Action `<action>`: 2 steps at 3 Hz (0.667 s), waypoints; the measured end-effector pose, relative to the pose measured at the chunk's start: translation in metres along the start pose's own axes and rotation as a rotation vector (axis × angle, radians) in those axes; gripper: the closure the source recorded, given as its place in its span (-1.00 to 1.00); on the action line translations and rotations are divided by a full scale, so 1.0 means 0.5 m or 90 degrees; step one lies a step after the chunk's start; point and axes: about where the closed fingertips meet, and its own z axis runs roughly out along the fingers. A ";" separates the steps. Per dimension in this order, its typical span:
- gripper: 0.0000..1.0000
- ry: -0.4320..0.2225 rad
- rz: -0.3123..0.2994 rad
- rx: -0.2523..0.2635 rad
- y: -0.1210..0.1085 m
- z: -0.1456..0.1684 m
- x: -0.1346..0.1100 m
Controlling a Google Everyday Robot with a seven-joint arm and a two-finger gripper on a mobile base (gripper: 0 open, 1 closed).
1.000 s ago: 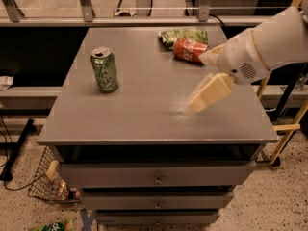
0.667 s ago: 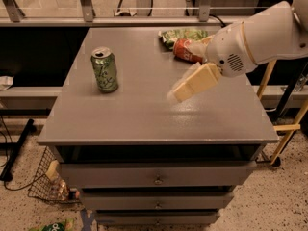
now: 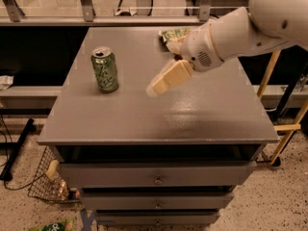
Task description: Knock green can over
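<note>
I see the green can [image 3: 105, 70] standing upright on the grey cabinet [image 3: 144, 124], at about 9 o'clock on the top if 12 is the far edge. Its silver lid faces up and the body shows pale mottling. Nothing touches it.

The gripper [image 3: 161, 83] sits near the middle of the top, at 3 o'clock from the can and clearly apart from it, with bare grey surface between the two. It shows as two cream-coloured fingers spread apart, their tips aimed toward 8 o'clock. The claw is open, and I see nothing held in it. The tips hang well above the surface.

The white arm [image 3: 231, 32] comes in from 2 o'clock and crosses the far right corner of the top. A green snack bag [image 3: 172, 33] lies at 1 o'clock near the far edge, partly hidden by the wrist, well apart from the can.

Below the top the cabinet has stacked drawers [image 3: 156, 177] with small knobs. On the floor at 7 o'clock, beside the cabinet, stands a wire basket [image 3: 45, 184]. A yellow frame [image 3: 267, 76] shows at 3 o'clock beyond the right edge.
</note>
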 end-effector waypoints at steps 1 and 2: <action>-1.00 -0.006 0.008 0.019 -0.054 0.085 0.001; -1.00 -0.022 0.025 0.050 -0.086 0.155 -0.005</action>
